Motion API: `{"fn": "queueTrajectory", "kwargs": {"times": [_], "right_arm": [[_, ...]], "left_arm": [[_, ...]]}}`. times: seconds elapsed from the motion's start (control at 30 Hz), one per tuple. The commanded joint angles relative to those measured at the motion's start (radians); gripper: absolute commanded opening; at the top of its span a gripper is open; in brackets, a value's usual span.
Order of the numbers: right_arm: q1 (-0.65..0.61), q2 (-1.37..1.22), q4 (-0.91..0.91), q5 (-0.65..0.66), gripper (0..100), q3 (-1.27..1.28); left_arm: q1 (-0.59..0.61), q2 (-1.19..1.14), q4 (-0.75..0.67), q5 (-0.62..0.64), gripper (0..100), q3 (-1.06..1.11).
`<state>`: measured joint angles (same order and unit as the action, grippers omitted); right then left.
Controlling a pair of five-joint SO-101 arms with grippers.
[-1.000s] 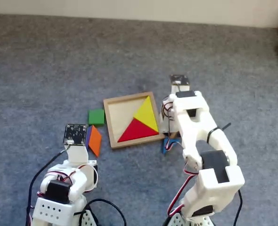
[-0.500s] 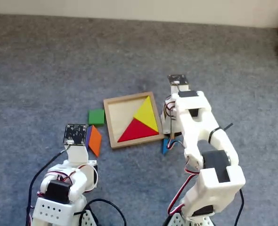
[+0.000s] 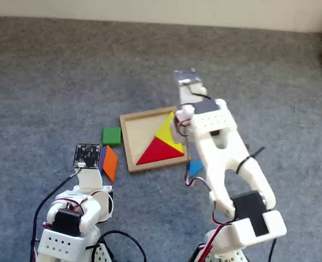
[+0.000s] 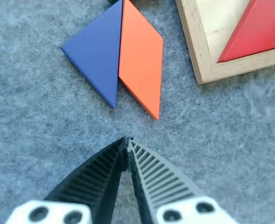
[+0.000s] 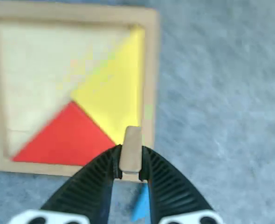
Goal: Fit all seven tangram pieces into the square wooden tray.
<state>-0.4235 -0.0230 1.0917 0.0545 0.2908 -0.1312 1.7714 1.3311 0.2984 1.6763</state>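
Right fingers (image 5: 113,161) clamped on pale piece (image 5: 132,140), held edge-on over the tray (image 5: 151,70) rim, yellow triangle (image 5: 112,93) just ahead. Thin grip, so the piece may twist and land on rim or yellow. Left fingers (image 4: 121,151) closed, empty, blue triangle (image 4: 98,51) ahead.

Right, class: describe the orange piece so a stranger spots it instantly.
Find the square wooden tray on the grey carpet. Outside it, towards the left arm, the orange parallelogram lies edge to edge with a dark blue triangle. It alone is orange and slanted.
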Motion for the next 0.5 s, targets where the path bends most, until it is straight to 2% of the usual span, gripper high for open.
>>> {"fn": "queueTrajectory", "kwargs": {"times": [0.0, 0.33, 0.47], "right_arm": [[-0.076, -0.047, -0.018, 0.002, 0.6, -0.114], [-0.189, -0.298, 0.139, -0.075, 1.4, -0.367], [-0.202, -0.344, 0.209, -0.077, 9.2, -0.44]], "left_arm": [[0.008, 0.042, 0.005, -0.002, 1, 0.021], [0.008, 0.042, 0.005, -0.002, 1, 0.021], [0.008, 0.042, 0.005, -0.002, 1, 0.021]]}}
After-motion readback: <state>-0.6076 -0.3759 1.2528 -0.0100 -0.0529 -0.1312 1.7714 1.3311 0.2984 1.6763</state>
